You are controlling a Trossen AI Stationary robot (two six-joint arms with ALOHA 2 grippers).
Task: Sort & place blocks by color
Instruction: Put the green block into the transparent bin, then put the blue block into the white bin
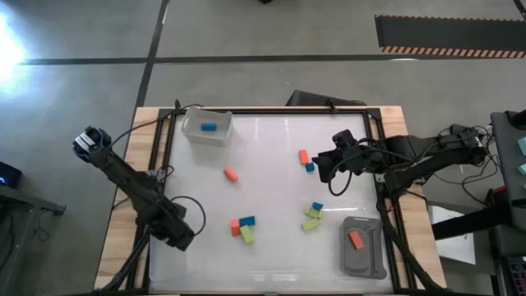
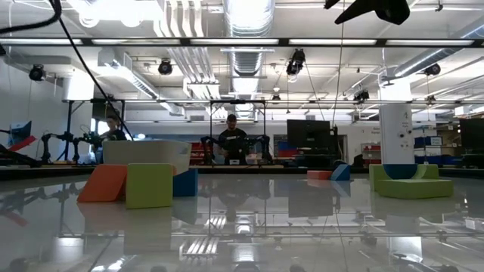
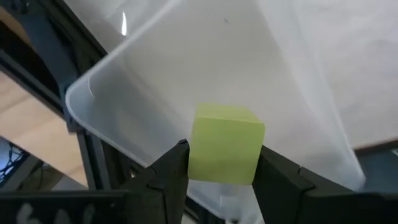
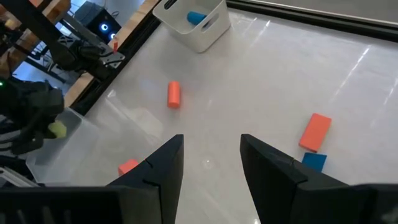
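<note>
My left gripper (image 1: 181,237) is at the table's near left and is shut on a yellow-green block (image 3: 224,144) over a clear tray (image 3: 93,99). That tray also shows in the right wrist view (image 4: 73,134). My right gripper (image 1: 323,168) hangs open and empty at the right, beside an orange-red block (image 1: 303,156) and a blue block (image 1: 310,167). More blocks lie flat on the table: an orange-red one (image 1: 231,173), an orange-red, blue and green group (image 1: 243,227), and a blue and green group (image 1: 313,215). My left gripper pinches the yellow-green block by two opposite sides (image 3: 194,155) between its two fingers. The block is lifted clear, over the inside of the clear tray.
A white-clear tray (image 1: 207,127) at the far left holds a blue block (image 1: 209,127). A grey tray (image 1: 363,247) at the near right holds an orange-red block (image 1: 356,239). A dark frame (image 1: 271,109) borders the white table top. People stand in the room beyond.
</note>
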